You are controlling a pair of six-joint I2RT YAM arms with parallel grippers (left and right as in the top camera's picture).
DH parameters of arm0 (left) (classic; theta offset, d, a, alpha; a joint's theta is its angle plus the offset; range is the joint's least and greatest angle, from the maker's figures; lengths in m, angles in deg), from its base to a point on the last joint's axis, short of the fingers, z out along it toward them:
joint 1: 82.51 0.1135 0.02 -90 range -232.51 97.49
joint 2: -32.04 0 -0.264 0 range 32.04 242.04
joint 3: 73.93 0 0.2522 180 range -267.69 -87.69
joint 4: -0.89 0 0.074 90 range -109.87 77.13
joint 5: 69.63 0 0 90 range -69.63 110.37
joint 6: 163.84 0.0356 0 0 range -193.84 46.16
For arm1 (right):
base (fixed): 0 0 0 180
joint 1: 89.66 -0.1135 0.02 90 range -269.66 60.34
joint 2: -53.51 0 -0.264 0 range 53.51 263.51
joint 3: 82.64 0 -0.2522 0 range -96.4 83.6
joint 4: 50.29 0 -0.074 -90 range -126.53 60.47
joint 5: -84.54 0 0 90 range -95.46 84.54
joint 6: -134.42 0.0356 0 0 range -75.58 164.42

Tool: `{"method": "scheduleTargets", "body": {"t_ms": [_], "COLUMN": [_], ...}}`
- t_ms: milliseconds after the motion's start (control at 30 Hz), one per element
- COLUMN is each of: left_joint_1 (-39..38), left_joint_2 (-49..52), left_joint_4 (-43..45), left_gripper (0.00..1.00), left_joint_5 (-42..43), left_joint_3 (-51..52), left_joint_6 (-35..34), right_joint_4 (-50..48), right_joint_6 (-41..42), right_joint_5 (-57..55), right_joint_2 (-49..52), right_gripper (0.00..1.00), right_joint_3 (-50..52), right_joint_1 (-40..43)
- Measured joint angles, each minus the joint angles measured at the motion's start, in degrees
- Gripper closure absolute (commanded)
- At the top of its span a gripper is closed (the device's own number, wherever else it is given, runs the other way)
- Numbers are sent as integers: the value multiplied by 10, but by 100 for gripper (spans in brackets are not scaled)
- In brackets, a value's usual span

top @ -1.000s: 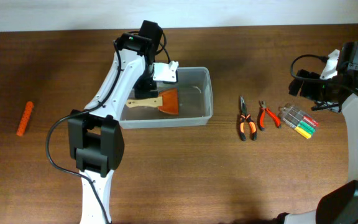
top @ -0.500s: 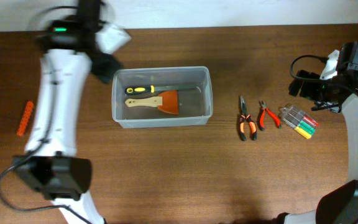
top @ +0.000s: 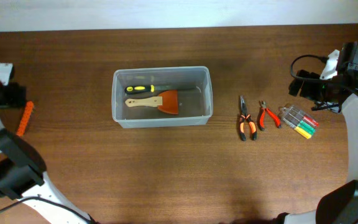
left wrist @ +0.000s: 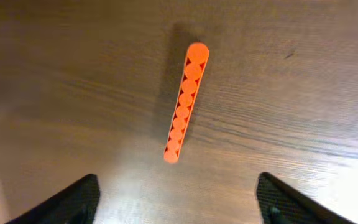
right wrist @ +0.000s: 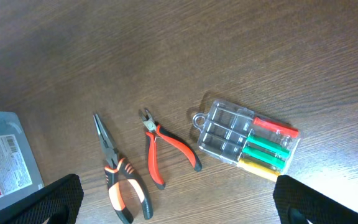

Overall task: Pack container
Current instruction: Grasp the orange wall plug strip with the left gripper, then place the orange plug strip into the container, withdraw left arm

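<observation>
Left gripper point(left wrist: 180, 205) is spread wide with nothing between the fingers. It hangs over the far left end of the table point(top: 166, 168), and in the overhead view it sits at the frame edge point(top: 10, 94). An orange strip point(left wrist: 184, 102) made of a row of round segments lies flat on the table just ahead of the gap, running roughly along the gripper's axis. Neither fingertip touches it. Overhead shows the same strip point(top: 25, 118) just beside the gripper and well apart from everything else.

Right gripper point(right wrist: 185, 202) is also spread and empty, hanging over the right end of the table point(top: 307, 87).

Three things lie below it in a row, none touching:
- long-nose pliers point(right wrist: 117, 177) with orange and black handles, jaws pointing away
- small cutters point(right wrist: 166, 152) with red handles
- clear case point(right wrist: 247, 140) with red, green and yellow tools inside

Overhead shows the same row, left to right: pliers point(top: 246, 121), cutters point(top: 267, 116), case point(top: 299, 121).

Container point(top: 160, 70) sits upright on the table left of centre, between the two grippers and well apart from both. It is nearer the pliers than the orange strip.

Inside it are two tools, both lying lengthwise:
- screwdriver point(top: 140, 89) with a yellow and black handle, along the far side
- scraper point(top: 159, 101) with a wooden handle and orange blade, just beside the screwdriver

Right wrist view catches one container corner point(right wrist: 5, 155) at its left edge, with a printed label point(right wrist: 8, 165) on it.
</observation>
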Motion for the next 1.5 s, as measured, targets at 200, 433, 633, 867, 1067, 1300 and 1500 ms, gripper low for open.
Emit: {"method": "scheduleTargets", "body": {"t_ms": [200,433,633,867,1067,1300,1500], "left_joint_1": [15,14,14,13,7,-28,-109], "left_joint_2": [73,113,130,143,144,146,120], "left_joint_4": [30,56,60,62,53,-24,-106], "left_gripper": [25,29,40,62,98,98,98], "left_joint_5": [37,45,24,19,15,10,6], "left_joint_3": [3,6,6,6,4,-51,-180], "left_joint_6": [79,126,138,140,125,105,103], "right_joint_4": [-1,-1,-1,-2,-3,-3,-3], "right_joint_6": [0,0,0,0,0,0,0], "right_joint_5": [0,0,0,0,0,0,13], "right_joint_2": [0,0,0,0,0,0,0], "right_gripper": [1,1,1,1,1,1,1], "right_joint_3": [0,0,0,0,0,0,0], "right_joint_1": [0,0,0,0,0,0,0]}}
